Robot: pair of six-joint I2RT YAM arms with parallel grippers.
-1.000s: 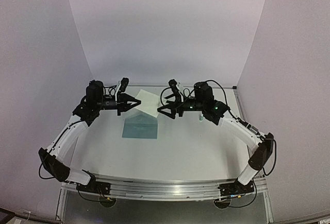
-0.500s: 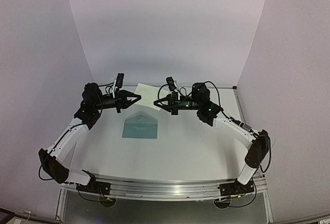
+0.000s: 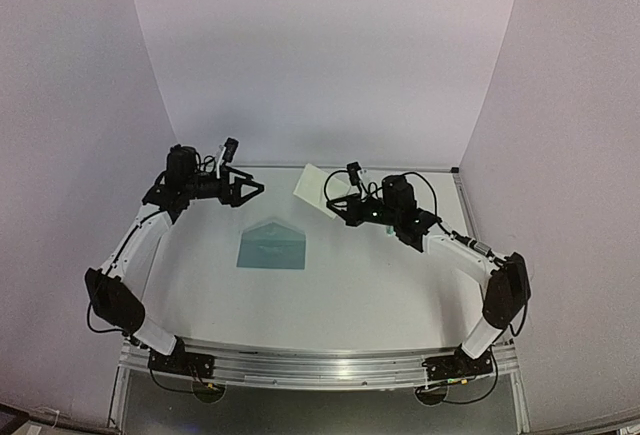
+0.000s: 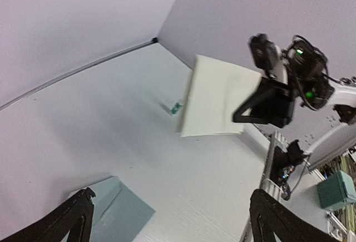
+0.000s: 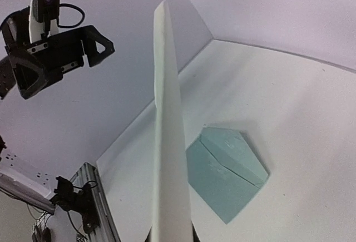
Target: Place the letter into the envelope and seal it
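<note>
Now gripping the letter (image 3: 313,186) with the right fingers (image 3: 334,198) shut on its edge, aloft near the tabletop (image 3: 380,285) far edge. Let go by the left fingers (image 3: 250,193), spread wide, drawn back leftward. No shift in the envelope (image 3: 272,245): flat, flap open, left of centre.

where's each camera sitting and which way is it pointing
Top external: above and behind the arm bases, looking down on the table; both arms show, the envelope between them.
Left wrist: on the left arm, facing across to the right gripper holding the letter; its own open fingers frame the bottom.
Right wrist: on the right arm, looking along the letter's edge towards the left gripper; its own fingers barely show.
Shared: both wrist views show the letter and the envelope.
</note>
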